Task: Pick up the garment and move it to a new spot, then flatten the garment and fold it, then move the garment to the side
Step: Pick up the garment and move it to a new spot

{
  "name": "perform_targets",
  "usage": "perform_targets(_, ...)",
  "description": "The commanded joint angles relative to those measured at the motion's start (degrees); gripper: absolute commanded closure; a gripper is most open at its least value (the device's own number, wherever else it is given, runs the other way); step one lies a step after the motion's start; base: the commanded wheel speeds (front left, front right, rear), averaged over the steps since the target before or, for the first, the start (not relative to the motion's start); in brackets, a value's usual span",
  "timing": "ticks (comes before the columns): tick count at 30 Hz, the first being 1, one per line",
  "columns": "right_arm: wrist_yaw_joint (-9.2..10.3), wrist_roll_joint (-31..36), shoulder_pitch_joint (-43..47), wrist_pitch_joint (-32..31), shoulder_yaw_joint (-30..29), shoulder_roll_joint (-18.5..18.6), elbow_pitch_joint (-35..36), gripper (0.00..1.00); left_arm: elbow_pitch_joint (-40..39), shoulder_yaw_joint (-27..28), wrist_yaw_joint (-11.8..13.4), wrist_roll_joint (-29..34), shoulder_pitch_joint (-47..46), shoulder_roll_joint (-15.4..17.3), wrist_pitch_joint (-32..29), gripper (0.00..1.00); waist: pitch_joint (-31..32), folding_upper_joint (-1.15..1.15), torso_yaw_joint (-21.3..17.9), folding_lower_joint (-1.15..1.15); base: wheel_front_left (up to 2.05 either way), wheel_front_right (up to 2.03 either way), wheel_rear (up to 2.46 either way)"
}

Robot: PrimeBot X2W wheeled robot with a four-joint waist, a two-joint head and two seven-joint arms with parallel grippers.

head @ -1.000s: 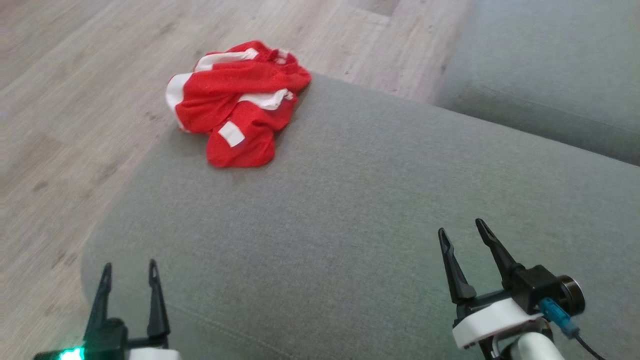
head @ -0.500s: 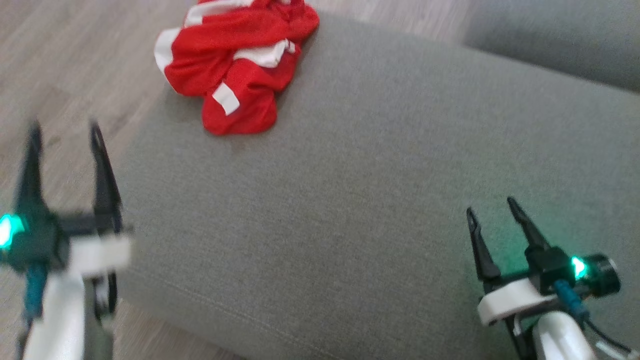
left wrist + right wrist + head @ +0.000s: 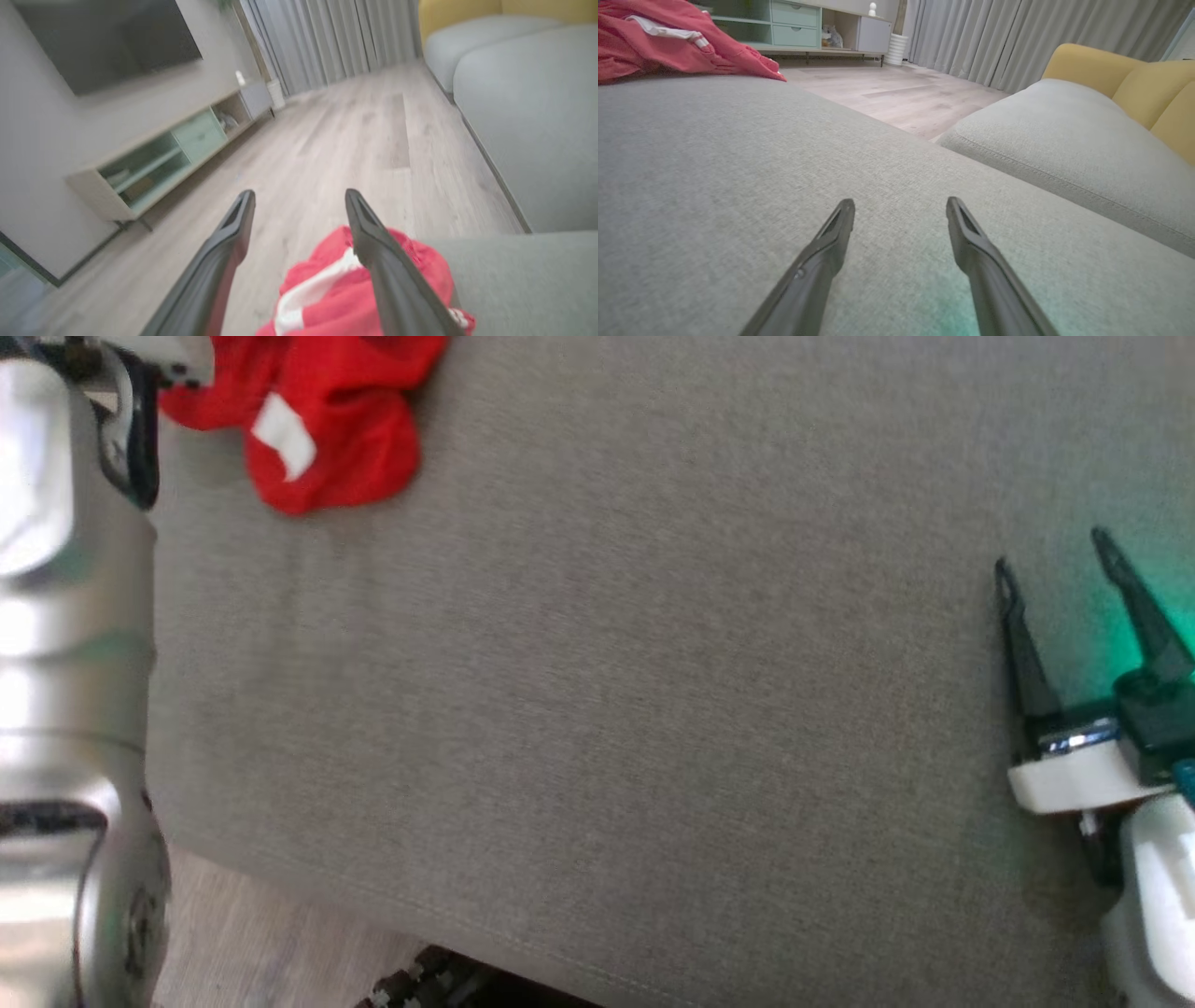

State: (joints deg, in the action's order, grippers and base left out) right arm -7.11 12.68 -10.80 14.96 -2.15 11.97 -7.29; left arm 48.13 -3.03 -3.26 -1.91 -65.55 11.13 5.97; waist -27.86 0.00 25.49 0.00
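A crumpled red garment with white stripes lies at the far left corner of the grey sofa cushion. In the left wrist view the garment sits just below and beyond my left gripper, whose fingers are spread with nothing between them. My left forearm rises along the left edge of the head view, reaching toward the garment. My right gripper hovers open over the cushion's right part, far from the garment, which appears at the top left of the right wrist view.
Wooden floor runs beyond the cushion's far edge. A low TV cabinet stands against the wall under a dark screen. A second grey cushion and yellow backrests lie to the right. Grey curtains hang behind.
The head camera has tilted down and shifted, so the garment now sits at the top left. My left arm has risen and reached forward to the garment. The right gripper stays open over the cushion.
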Motion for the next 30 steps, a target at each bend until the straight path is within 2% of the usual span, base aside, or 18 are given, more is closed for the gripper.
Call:
perform_targets(1,-0.37,0.14,-0.53,0.04,0.61,1.51,0.44,0.0,3.51,1.81,-0.89,-1.14,-2.51,2.83,-3.0,0.0,-5.81,0.0,-3.72,0.0,0.0,0.0,0.0)
perform_targets(5,-0.37,0.04,-1.63,0.04,-0.71,2.14,2.33,0.0,12.09,1.67,-1.94,-2.17,-7.44,3.52,-7.24,0.0,-9.71,0.0,-5.54,0.0,0.0,0.0,0.0)
perform_targets(10,-0.37,0.21,-2.4,0.04,-1.59,1.8,3.65,0.0,19.32,1.72,-2.61,-3.34,-8.79,4.15,-7.31,0.0,-11.8,0.0,-6.95,0.0,0.0,0.0,0.0)
perform_targets(11,-0.37,0.24,-2.43,0.04,-1.65,1.7,3.81,0.0,20.07,1.6,-2.44,-3.28,-8.9,4.47,-6.49,0.53,-11.99,0.0,-7.08,0.0,0.0,0.0,0.0)
perform_targets(12,-0.37,0.28,-2.46,0.04,-1.75,1.65,3.94,0.0,20.62,1.2,-2.33,-2.94,-8.99,4.79,-5.58,1.0,-12.18,0.0,-7.12,0.0,0.0,0.0,0.0)
perform_targets(18,-0.37,0.39,-2.55,0.04,-2.43,1.38,3.56,0.0,20.69,-0.65,-0.56,-1.12,-11.56,6.23,2.39,1.0,-12.29,0.0,-6.29,0.0,0.0,0.0,0.0)
perform_targets(21,-0.37,0.32,-2.54,0.04,-1.96,0.92,2.82,0.0,20.11,-2.05,-0.53,-0.1,-13.67,6.32,6.29,1.0,-10.94,0.0,-5.65,0.0,0.0,0.0,0.0)
perform_targets(25,-0.37,-0.11,-3.06,0.04,-0.32,-0.21,1.61,0.0,18.63,-4.28,-1.15,1.47,-16.52,6.77,8.32,1.0,-7.67,0.0,-5.73,0.0,0.0,0.0,0.0)
perform_targets(30,-0.37,-1.02,-4.27,0.04,1.34,-2.69,-0.21,0.0,16.1,-7.3,-2.15,3.53,-19.27,8.17,8.92,1.0,-1.97,0.0,-7.82,0.0,0.0,0.0,0.0)
